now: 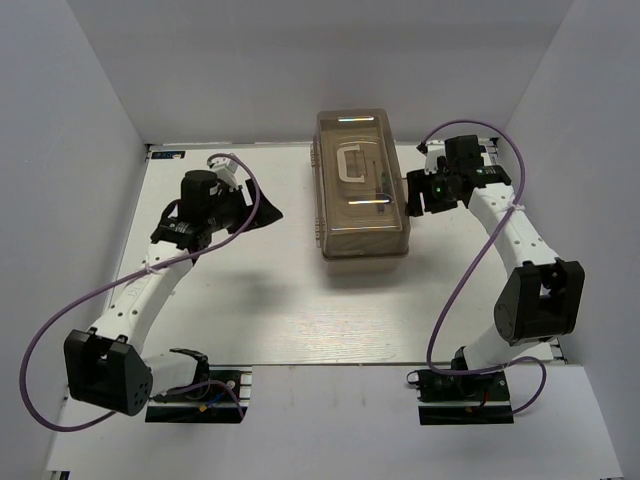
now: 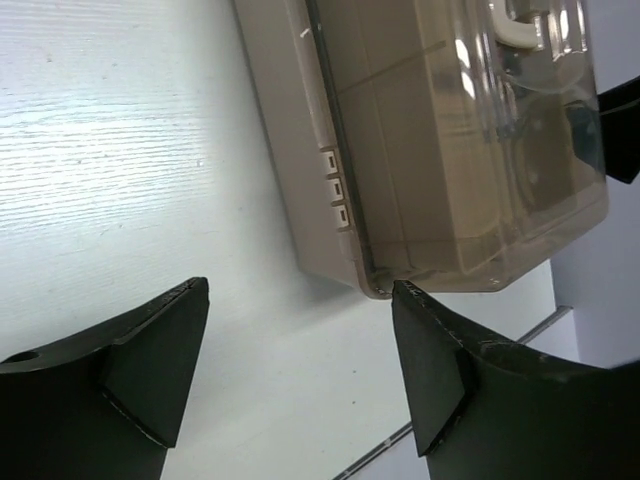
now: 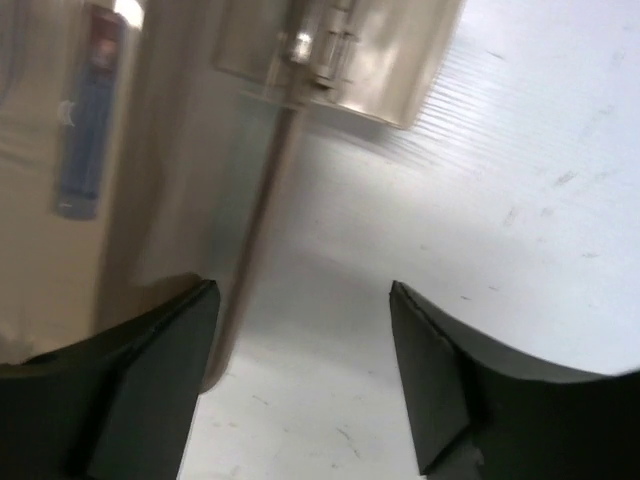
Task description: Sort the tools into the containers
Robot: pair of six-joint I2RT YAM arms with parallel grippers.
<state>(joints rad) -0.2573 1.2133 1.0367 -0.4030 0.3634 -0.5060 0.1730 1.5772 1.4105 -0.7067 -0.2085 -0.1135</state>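
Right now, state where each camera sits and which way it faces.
Top external: above and behind the bases, looking down on table and closed toolbox; both arms show.
Left wrist: left arm, facing a toolbox corner; own open jaws show.
Right wrist: right arm, facing the toolbox's side; own open jaws show.
All three share the toolbox.

The shut toolbox stands at twelve o'clock on the bench. Open bench runs at six, and between box and left claw at nine.
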